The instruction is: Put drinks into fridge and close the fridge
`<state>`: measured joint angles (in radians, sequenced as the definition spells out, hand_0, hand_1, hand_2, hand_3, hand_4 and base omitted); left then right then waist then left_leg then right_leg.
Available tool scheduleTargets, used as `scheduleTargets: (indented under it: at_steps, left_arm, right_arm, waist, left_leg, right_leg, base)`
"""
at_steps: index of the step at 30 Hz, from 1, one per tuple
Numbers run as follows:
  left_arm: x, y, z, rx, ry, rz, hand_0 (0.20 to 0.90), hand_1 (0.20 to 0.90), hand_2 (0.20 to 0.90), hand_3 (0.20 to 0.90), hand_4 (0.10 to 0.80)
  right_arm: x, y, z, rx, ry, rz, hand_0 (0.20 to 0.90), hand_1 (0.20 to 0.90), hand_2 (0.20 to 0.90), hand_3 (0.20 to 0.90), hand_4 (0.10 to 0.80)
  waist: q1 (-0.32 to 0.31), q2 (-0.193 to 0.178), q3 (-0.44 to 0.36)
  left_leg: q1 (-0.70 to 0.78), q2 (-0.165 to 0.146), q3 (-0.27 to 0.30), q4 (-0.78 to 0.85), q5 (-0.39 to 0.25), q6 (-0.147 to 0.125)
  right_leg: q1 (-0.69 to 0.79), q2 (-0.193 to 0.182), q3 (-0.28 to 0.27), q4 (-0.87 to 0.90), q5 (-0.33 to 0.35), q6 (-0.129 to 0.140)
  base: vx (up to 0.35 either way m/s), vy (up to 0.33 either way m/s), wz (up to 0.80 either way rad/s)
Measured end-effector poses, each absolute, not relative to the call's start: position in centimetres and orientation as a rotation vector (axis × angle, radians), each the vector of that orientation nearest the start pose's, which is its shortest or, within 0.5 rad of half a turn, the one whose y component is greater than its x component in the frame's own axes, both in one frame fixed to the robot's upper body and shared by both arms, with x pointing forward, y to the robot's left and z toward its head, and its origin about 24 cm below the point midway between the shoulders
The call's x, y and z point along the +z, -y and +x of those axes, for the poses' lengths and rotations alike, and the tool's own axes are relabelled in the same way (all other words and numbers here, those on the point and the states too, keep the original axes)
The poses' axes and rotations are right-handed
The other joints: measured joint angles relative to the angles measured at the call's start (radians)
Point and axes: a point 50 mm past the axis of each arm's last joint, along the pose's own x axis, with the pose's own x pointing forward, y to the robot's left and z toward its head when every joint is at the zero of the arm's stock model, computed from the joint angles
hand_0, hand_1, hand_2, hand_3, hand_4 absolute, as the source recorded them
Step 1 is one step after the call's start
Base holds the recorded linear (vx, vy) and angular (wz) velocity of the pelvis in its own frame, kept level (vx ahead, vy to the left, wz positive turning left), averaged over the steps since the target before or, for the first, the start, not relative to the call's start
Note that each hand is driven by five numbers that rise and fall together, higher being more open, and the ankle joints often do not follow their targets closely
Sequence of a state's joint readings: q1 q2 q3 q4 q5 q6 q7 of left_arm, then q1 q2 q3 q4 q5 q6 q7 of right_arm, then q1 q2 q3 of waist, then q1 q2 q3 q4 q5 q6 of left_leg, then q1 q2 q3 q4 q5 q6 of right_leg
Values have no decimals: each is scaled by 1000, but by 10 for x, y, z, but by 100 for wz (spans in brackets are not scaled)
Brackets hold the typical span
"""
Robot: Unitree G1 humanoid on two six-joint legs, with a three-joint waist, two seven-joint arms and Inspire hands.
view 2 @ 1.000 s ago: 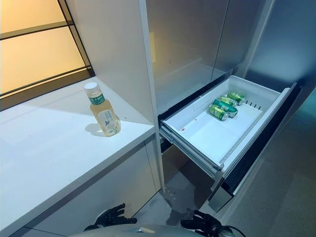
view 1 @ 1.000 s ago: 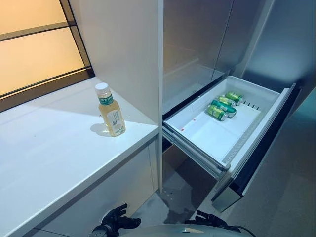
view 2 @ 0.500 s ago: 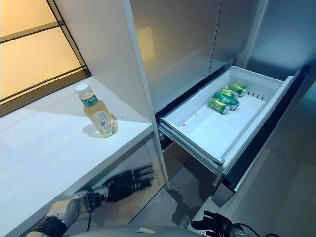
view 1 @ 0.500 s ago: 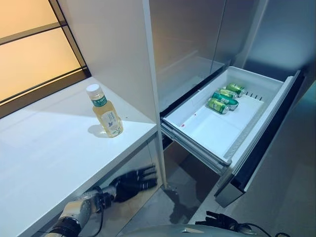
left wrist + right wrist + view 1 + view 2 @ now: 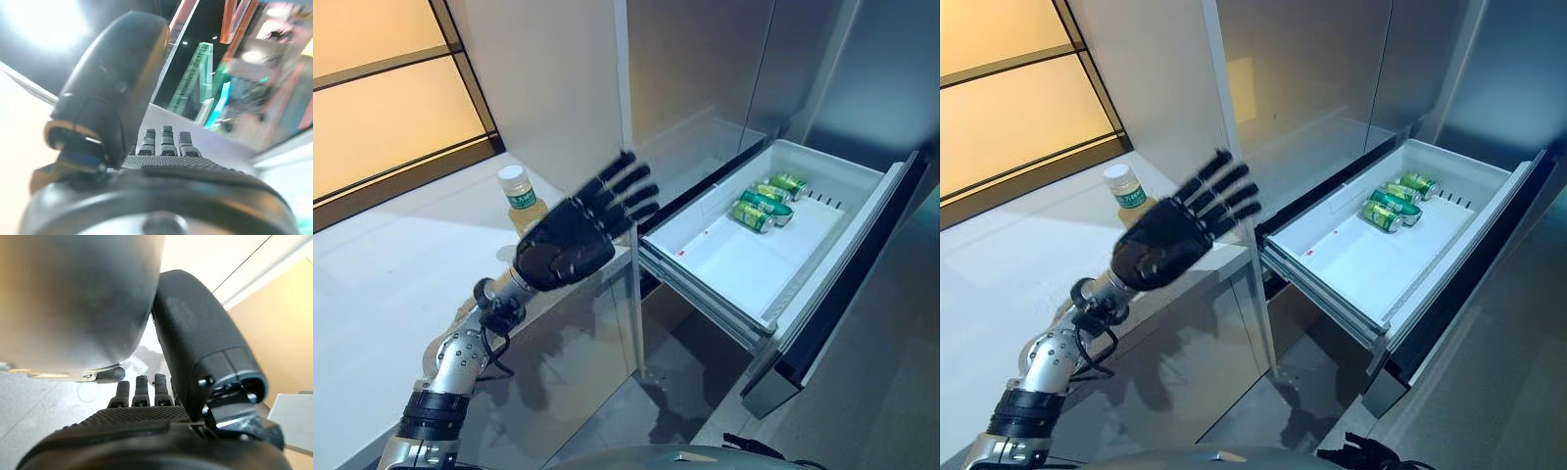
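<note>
A clear bottle [image 5: 521, 199] of pale yellow drink with a white cap stands upright on the white counter [image 5: 372, 284]. My left hand [image 5: 570, 239] is raised above the counter's edge, just in front of the bottle and covering its lower part. It is open with fingers spread and straight [image 5: 166, 142], and holds nothing. To the right, the fridge drawer [image 5: 705, 286] is pulled out, with four green cans [image 5: 761, 208] lying at its far end. My right hand [image 5: 146, 431] hangs low by the floor, fingers straight and empty.
A tall white panel [image 5: 548, 88] rises right behind the bottle, between the counter and the fridge's grey doors [image 5: 705, 69]. An amber window [image 5: 382, 108] backs the counter. Grey floor [image 5: 695, 382] lies under the open drawer.
My left hand has come up from under the counter's edge to above it, in front of the bottle. The camera has shifted slightly. Bottle, cans and drawer stay put.
</note>
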<state>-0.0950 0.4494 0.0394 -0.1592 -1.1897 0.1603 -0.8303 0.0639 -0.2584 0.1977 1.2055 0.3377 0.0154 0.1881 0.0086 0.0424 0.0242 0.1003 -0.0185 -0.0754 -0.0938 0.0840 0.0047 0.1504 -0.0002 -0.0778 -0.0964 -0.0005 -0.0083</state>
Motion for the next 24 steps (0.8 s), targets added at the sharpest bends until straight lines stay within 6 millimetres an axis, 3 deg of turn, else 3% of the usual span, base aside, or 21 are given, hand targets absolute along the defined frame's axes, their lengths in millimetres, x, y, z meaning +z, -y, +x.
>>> scheduleTargets:
  at_steps: [4, 12, 18, 24]
  left_arm:
    - [159, -200, 245, -826, 561, -542, 900, 900, 900, 900, 800]
    - [174, -214, 245, -373, 695, -144, 900, 900, 900, 900, 800]
    - [167, -221, 251, -89, 645, 36, 900, 900, 900, 900, 800]
    - [147, -231, 259, 52, 547, 33, 900, 900, 900, 900, 800]
  right_arm:
    - [-166, 225, 62, -48, -1268, 77, 900, 900, 900, 900, 800]
    - [-167, 224, 57, -59, -1281, 83, 900, 900, 900, 900, 800]
    - [-167, 224, 57, -55, -1283, 82, 900, 900, 900, 900, 800]
    - [-167, 223, 58, -54, -1284, 82, 900, 900, 900, 900, 800]
  waist:
    - [2, -13, -11]
    - [20, -25, -18]
    - [29, -26, -19]
    - [28, -27, -19]
  left_leg:
    - [-1, 0, -1, 0, 0, 0]
    - [-7, -1, -9, 0, 0, -1]
    - [-7, -1, -14, 0, 1, -2]
    - [-7, -1, -15, 0, 2, -3]
  right_leg:
    - [-1, 0, -1, 0, 0, 0]
    - [-4, 0, -9, 0, -1, 1]
    - [-2, 0, -13, 0, 0, -1]
    - [-2, 0, -15, 0, 2, -3]
  base:
    - [0, 0, 0]
    - [1, -2, 2]
    - [-1, 0, 1]
    - [0, 0, 0]
